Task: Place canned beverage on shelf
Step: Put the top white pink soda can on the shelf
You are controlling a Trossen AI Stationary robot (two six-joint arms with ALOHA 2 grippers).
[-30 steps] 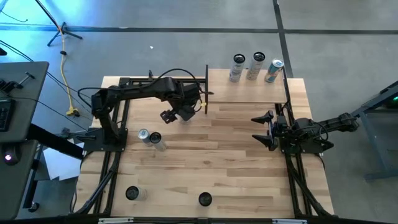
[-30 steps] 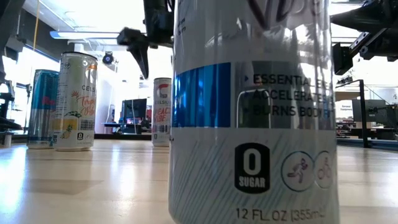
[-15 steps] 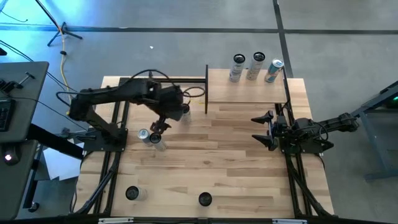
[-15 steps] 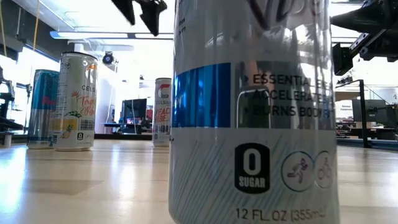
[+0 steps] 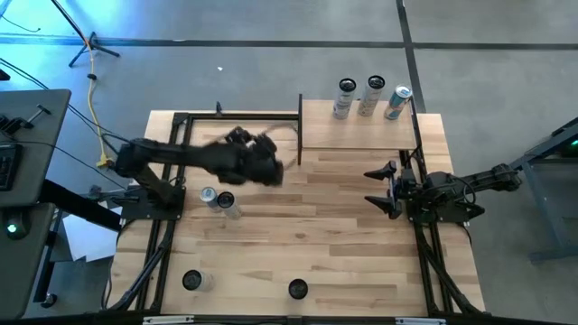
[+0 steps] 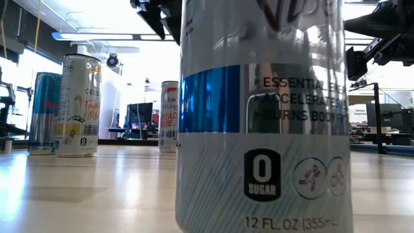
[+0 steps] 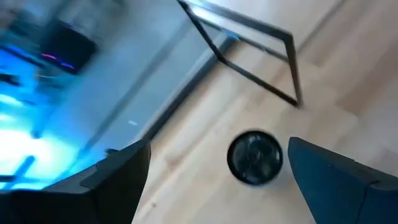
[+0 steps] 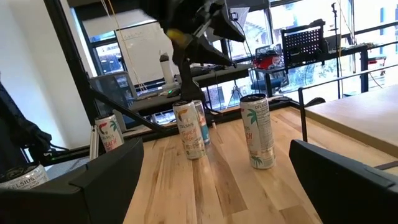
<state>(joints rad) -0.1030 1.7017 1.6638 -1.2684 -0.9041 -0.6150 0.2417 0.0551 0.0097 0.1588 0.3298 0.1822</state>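
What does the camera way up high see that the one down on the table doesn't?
Only the high view shows the whole tabletop, the shelf with three cans on it, and both arms in full: the left arm over the table, the right arm waiting at its side. Only the low view shows the words on the nearest can, like 0 SUGAR, and the room behind. Both show wooden table and standing cans.

Table (image 5: 343, 262): light wood planks, smooth, with a soft sheen. Shelf (image 5: 361, 131): the same pale wood on thin matt black metal posts. Cans (image 5: 373, 95): glossy metal with printed wraps; the nearest can (image 6: 265, 129) shows a shiny reflective wall. Arms (image 5: 181, 158): dark, matt finish.
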